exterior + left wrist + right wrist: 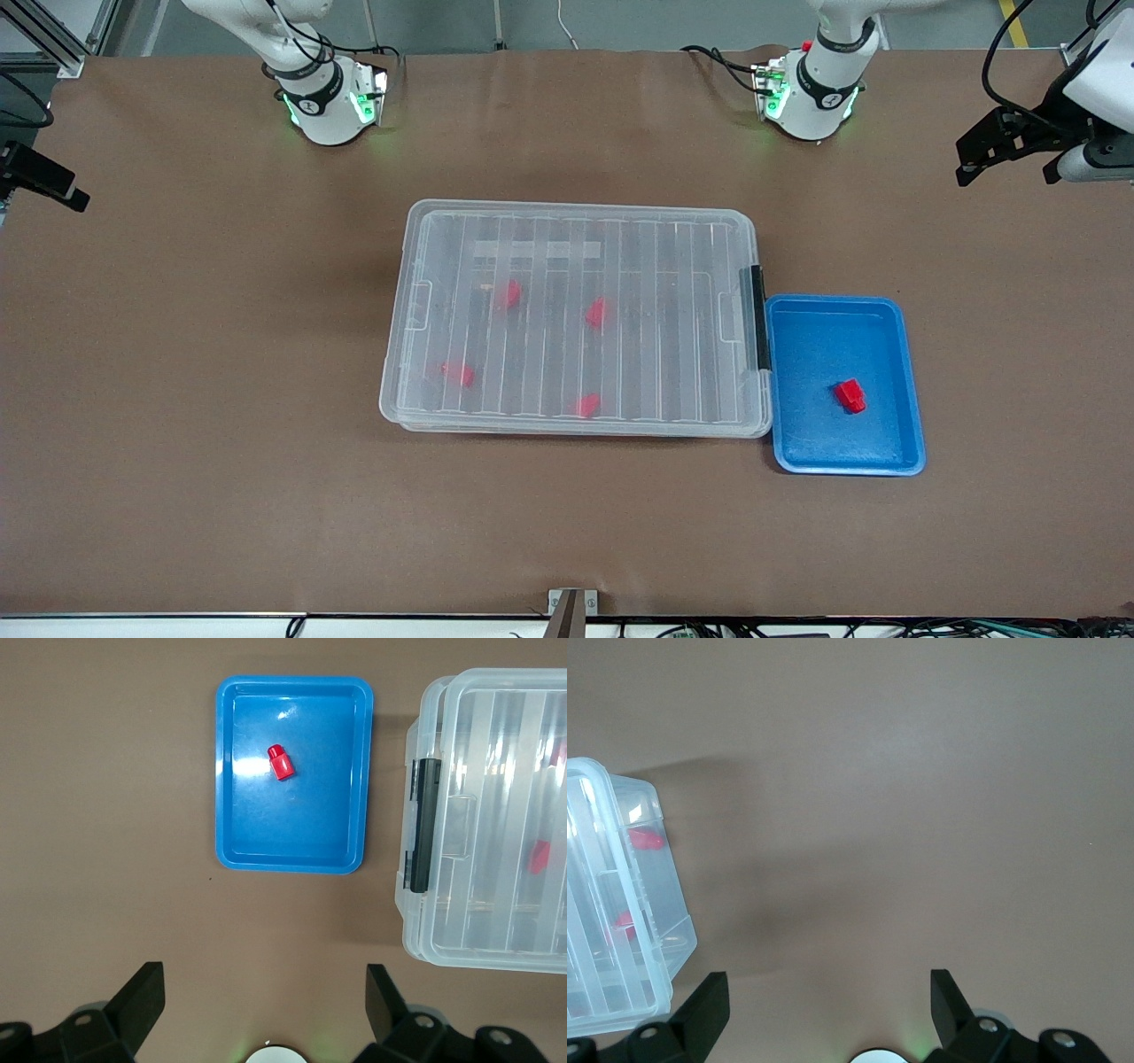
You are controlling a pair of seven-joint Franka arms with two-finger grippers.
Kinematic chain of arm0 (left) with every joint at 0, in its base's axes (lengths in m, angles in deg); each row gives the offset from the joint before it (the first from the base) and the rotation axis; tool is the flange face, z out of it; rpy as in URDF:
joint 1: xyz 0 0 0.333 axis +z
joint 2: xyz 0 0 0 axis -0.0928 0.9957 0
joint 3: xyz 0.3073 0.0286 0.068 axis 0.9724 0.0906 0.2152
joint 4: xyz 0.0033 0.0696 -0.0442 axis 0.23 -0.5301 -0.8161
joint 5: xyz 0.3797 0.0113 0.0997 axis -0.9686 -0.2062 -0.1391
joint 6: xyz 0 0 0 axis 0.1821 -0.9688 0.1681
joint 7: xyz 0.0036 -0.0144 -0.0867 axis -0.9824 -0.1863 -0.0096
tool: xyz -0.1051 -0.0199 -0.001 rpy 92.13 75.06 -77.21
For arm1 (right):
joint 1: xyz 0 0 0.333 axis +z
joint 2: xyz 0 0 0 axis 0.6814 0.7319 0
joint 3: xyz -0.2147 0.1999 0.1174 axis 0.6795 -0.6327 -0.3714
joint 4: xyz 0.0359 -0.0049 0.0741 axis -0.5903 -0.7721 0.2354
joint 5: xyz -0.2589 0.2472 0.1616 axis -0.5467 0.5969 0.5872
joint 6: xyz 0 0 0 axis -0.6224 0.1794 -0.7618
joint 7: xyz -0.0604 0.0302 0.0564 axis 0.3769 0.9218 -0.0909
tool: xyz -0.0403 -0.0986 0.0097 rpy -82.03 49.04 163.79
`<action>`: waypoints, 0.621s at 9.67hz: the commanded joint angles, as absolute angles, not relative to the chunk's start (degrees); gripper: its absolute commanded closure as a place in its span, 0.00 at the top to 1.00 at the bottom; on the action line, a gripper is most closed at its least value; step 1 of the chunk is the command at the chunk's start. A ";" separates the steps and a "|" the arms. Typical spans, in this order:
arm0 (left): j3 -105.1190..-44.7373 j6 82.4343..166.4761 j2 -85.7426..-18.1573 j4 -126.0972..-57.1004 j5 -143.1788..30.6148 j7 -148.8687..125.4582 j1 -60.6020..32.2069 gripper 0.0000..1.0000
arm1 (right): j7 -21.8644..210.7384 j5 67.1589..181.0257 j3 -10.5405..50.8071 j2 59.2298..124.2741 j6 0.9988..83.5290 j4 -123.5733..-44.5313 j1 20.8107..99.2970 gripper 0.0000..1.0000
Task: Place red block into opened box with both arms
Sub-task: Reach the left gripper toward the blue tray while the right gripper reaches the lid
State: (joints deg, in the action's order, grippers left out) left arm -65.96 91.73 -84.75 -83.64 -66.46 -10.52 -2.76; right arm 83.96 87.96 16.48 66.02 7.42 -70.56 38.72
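One red block (850,395) (281,762) lies in a blue tray (895,452) (292,864). The tray touches the latch end of the box (576,209) (461,939) (656,930), toward the left arm's end of the table. The ribbed clear lid lies flat on the box, with its black latch (756,319) (423,824) down. Several more red blocks show through the lid. My left gripper (1005,173) (264,992) hangs open and empty over bare table at the left arm's end. My right gripper (53,182) (830,992) is open and empty over bare table at the right arm's end.
The brown table top stretches wide around the box and the tray. The two arm bases (328,97) (811,93) stand along the table's edge farthest from the front camera. A small metal bracket (571,607) sits at the nearest edge.
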 commanded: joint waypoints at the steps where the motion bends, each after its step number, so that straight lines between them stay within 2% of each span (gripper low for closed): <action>1: -66.09 90.97 -84.25 -84.44 -65.98 -9.56 -2.51 1.00 | 84.40 87.95 17.06 66.35 6.98 -69.93 39.18 1.00; 4: -66.09 91.05 -81.37 -82.60 -66.15 -9.91 -2.34 1.00 | 84.31 88.12 16.53 66.70 7.50 -69.93 39.52 1.00; 6: -66.01 94.37 -78.29 -83.46 -65.72 -10.17 -2.25 1.00 | 83.96 89.00 10.32 71.43 10.74 -71.24 39.70 1.00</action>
